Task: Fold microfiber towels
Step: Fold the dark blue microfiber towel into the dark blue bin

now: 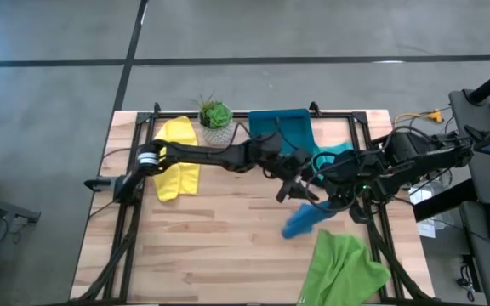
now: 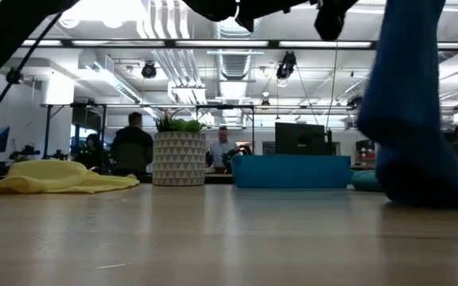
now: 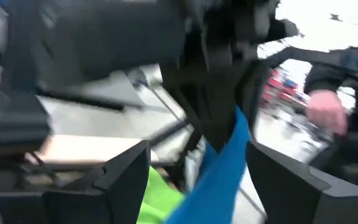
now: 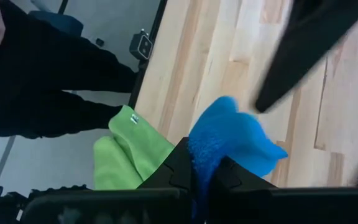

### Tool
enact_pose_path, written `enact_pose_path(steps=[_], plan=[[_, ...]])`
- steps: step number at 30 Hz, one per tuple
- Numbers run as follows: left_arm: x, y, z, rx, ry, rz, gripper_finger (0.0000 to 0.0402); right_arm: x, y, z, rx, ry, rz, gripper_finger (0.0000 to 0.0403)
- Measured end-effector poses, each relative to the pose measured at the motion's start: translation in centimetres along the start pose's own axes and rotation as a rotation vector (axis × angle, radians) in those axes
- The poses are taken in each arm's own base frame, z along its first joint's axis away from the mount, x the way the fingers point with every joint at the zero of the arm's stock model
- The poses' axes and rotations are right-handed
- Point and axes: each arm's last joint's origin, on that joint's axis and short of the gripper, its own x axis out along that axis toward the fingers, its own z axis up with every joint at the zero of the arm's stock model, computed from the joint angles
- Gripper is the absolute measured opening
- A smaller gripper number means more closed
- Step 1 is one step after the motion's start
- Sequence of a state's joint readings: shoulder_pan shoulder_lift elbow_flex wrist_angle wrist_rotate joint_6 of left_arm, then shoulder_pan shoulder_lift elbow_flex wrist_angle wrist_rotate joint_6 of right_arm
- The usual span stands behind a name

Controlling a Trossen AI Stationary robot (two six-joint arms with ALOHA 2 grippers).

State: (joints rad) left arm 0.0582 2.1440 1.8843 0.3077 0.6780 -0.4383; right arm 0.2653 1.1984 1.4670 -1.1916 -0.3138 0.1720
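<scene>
A blue towel (image 1: pixel 299 223) hangs bunched from my right gripper (image 4: pixel 205 167), which is shut on it over the table's right half. My left gripper (image 3: pixel 197 152) reaches in from the left at the same height and is open. Its two fingers stand on either side of the hanging blue cloth (image 3: pixel 219 168) without plainly touching it. A light green towel (image 1: pixel 344 268) lies crumpled at the near right edge. A yellow towel (image 1: pixel 178 159) lies heaped at the far left. A teal towel (image 1: pixel 339 155) lies beside the tray. My right gripper pinches the blue towel's bunched upper part (image 4: pixel 199 155) between its two fingers, slanting down from the table's right side. How many layers it has I cannot tell. The cloth hangs slack below the fingers, and its lower end (image 2: pixel 428 191) rests on the table.
A teal-blue plastic tray (image 1: pixel 279 127) stands at the far middle edge, with a potted plant (image 1: pixel 216 119) to its left. Bare wood stretches across the table's near left and middle. People show in the room behind the table.
</scene>
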Motion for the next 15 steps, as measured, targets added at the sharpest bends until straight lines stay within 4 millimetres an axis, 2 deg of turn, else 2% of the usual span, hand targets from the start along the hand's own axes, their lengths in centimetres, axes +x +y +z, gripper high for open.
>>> enact_pose_path(steps=[9,15], plan=[[1.1,1.1,-1.4,-0.103,0.119,-0.182,0.0255,0.0,0.0,0.0,0.011,-0.005,0.001,0.0009],[1.0,1.0,-1.9,-0.133,0.177,-0.266,0.022,0.0,0.0,0.1,0.023,-0.013,0.002,0.0009]])
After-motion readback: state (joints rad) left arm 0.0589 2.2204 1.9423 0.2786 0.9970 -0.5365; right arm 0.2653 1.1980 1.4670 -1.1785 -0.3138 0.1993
